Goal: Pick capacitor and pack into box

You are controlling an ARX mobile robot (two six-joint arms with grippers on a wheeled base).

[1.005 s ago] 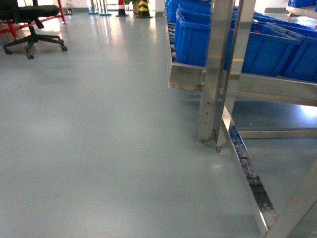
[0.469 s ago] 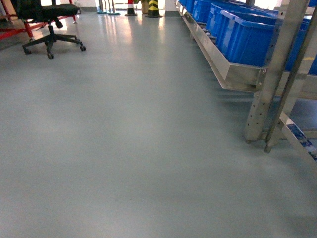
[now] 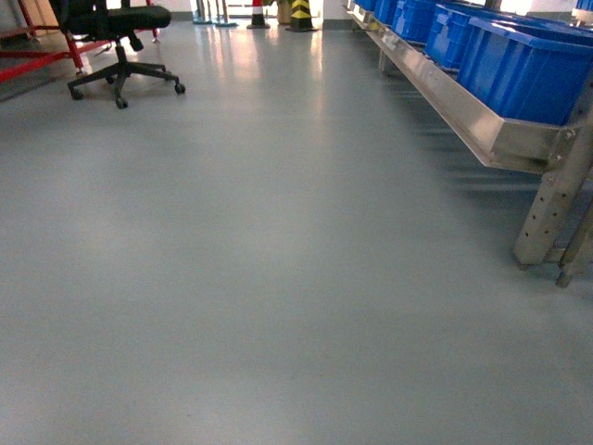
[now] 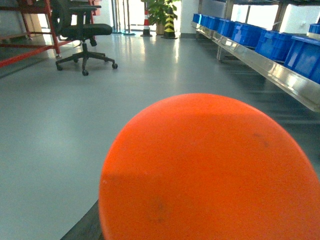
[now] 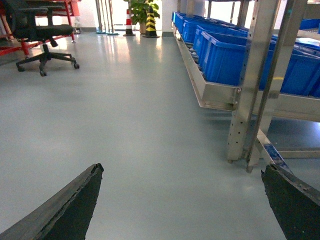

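Currently no pink box is seen in any view; only grey floor (image 3: pixel 278 278), a black office chair (image 3: pixel 120 37) and blue bins (image 3: pixel 528 65) on a steel rack (image 3: pixel 482 125) along the right. The step in hand is judged to be transit: the base is being driven while the part is carried toward the packing spot.

The capacitor (image 4: pixel 207 170) is seen in the left wrist view only, as a large bright orange rounded end filling the lower frame, right against the camera. It is presumably held in the left hand, but the fingers are hidden behind it, so the grip cannot be confirmed. A dark strip at lower left may be a finger edge.

The right hand (image 5: pixel 185 205) is spread wide and holds nothing; two dark, rough-edged pads (image 5: pixel 75 205) are seen at the frame's lower corners with bare floor between.

To do this well: arms should be kept still and tucked, turns taken gently, and the rack's legs given clearance.

Materials: smooth matte orange casing, faintly scuffed; glossy reflective floor; brushed perforated steel uprights; hard moulded plastic bins.
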